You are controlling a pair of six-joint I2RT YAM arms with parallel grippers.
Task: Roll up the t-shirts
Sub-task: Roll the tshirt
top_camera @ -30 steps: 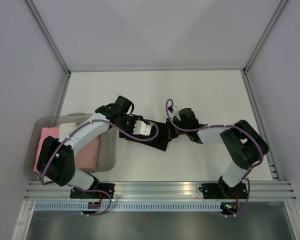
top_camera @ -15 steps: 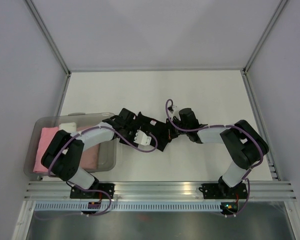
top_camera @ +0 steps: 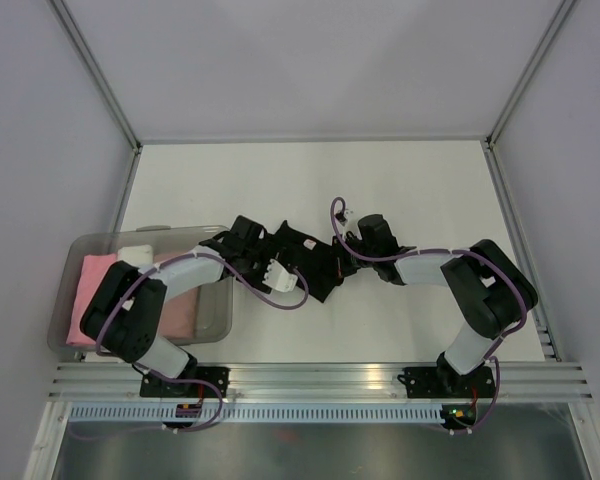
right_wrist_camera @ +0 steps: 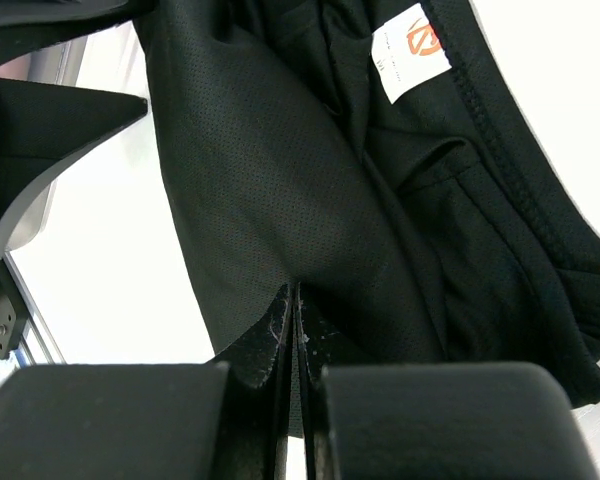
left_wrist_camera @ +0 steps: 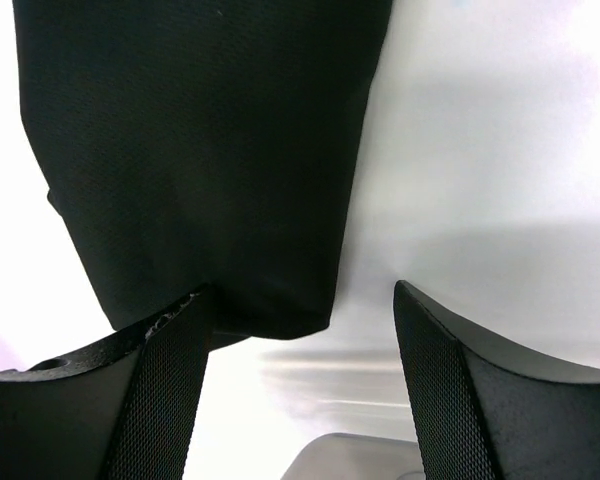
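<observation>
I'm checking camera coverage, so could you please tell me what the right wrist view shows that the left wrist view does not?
Only the right wrist view: the neck label and the right gripper shut on the black t-shirt. Only the left wrist view: the cloth's edge by one fingertip. Both: the left gripper open, the black t-shirt on the white table.

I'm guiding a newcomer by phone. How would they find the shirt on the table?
Start at the middle of the white table, between the arms. The black t-shirt lies crumpled there, right of the clear bin. It alone is black; the bin's shirts are pink and white.
</observation>
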